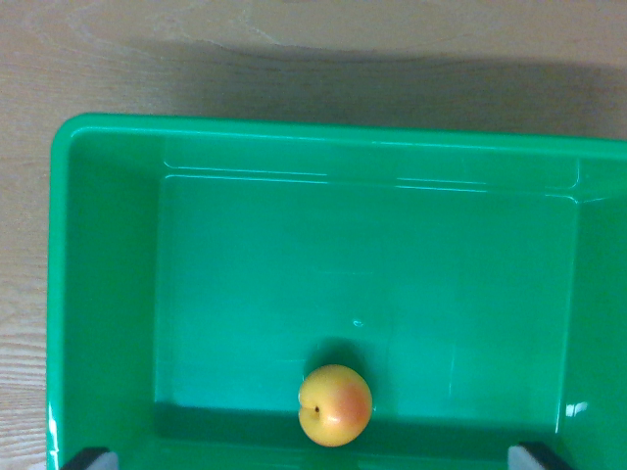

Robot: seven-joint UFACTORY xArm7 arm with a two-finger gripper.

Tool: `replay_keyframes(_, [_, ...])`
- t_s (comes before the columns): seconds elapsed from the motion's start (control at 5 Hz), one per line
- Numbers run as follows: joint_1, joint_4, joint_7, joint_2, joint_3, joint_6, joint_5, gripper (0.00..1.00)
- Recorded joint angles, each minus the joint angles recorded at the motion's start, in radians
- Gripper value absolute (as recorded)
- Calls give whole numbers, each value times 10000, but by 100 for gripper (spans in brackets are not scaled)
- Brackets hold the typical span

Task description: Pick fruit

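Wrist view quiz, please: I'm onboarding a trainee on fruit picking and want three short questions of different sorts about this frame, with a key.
1. True or false: the peach lies on the floor of the green bin.
2. Multiple choice: where in the wrist view does the peach sit? A) top left corner B) near the bottom edge, about the middle C) outside the bin on the wood
3. Fill in: the bin stands on a light ______ table.

Key
1. True
2. B
3. wooden

Note: only two dark tips of the jaws show at the bottom corners, wide apart, with the peach between them and free.
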Motion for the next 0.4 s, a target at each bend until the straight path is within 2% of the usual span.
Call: replay_keyframes(0.4, [2,-116,-20,3,-2,-110,-3,0])
